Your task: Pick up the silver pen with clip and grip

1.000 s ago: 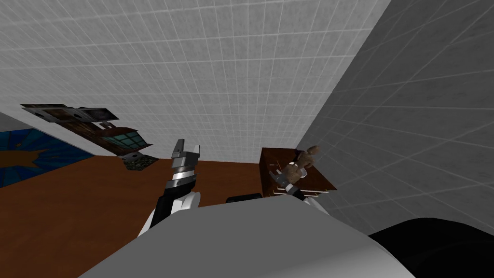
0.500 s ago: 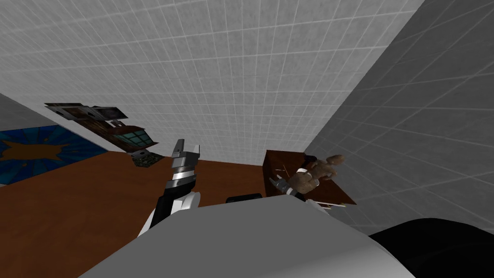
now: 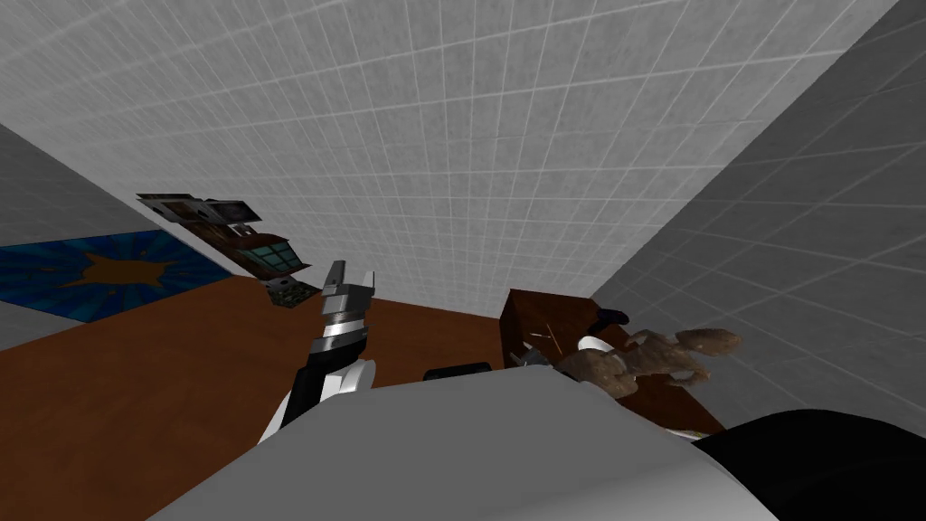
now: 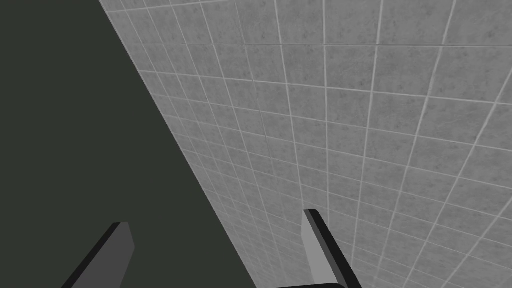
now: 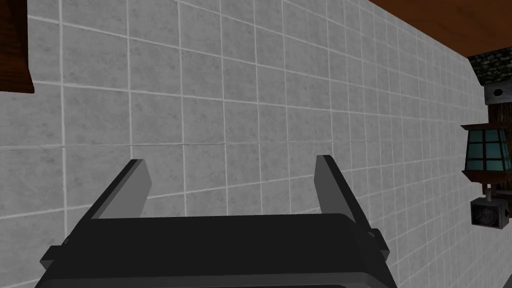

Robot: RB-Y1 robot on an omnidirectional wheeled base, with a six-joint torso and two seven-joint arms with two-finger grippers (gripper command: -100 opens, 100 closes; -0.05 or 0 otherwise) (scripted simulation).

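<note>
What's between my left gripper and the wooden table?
In the head view, just a bare stretch of brown floor lies between the left gripper and the table; nothing stands on it.

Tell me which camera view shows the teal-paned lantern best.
The right wrist view: the lantern is large, its teal panes and brown frame clear, off to one side of the open right pincer. The head view shows the lantern small and slanted. The left wrist view faces tiled wall.
</note>
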